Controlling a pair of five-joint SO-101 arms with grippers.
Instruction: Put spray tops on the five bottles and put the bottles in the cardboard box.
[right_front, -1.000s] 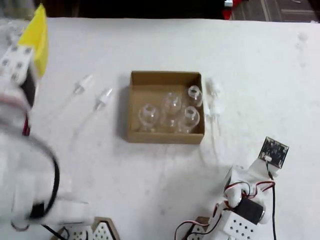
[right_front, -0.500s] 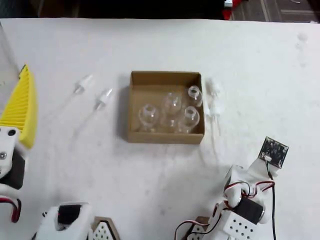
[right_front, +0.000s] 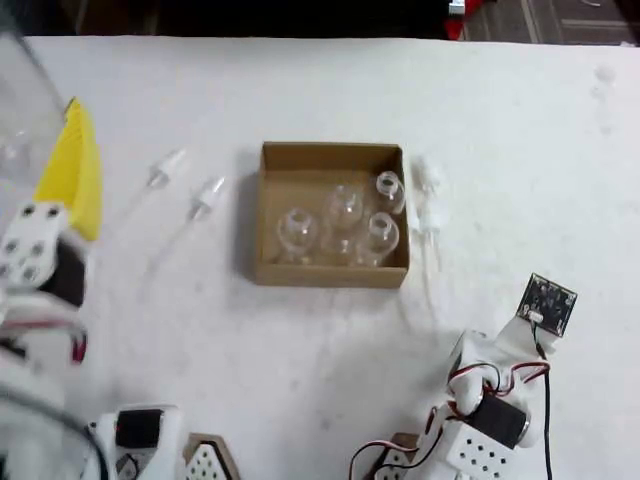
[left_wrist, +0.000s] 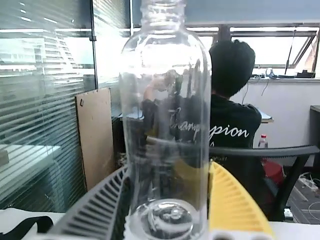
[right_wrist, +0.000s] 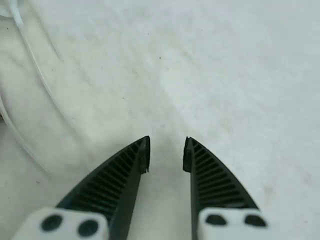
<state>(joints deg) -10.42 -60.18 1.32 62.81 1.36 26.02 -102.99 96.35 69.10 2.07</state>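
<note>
Two ribbed fingers (left_wrist: 235, 205), one grey and one yellow, of the left end effector (left_wrist: 167, 210) are clenching the lower body of a clear, round-shouldered plastic bottle (left_wrist: 167, 115), whose open neck is pointing away from the wrist. From above, this arm is holding the bottle raised over the far left side of the white table (right_front: 300, 380), well apart from everything else. Both black ribbed fingers of the right end effector (right_wrist: 166, 152) are sitting slightly parted and released, grasping nothing, and are hanging just over the bare white surface. Thin clear dip tubes (right_wrist: 40, 75) are lying on the table off to one side of them. The right arm (right_front: 490, 400) is resting folded at the near right edge of the table. Near the middle of the table a shallow brown cardboard box (right_front: 332, 275) is lying open, and four clear bottles (right_front: 345, 205) are standing inside it with their necks up and uncapped, crowded toward its right half. Two white spray tops (right_front: 207, 197) with long thin tubes are lying just left of the box, apart from each other. More spray tops (right_front: 428, 220) are lying close beside the box's right wall, though their number is hard to tell.
</note>
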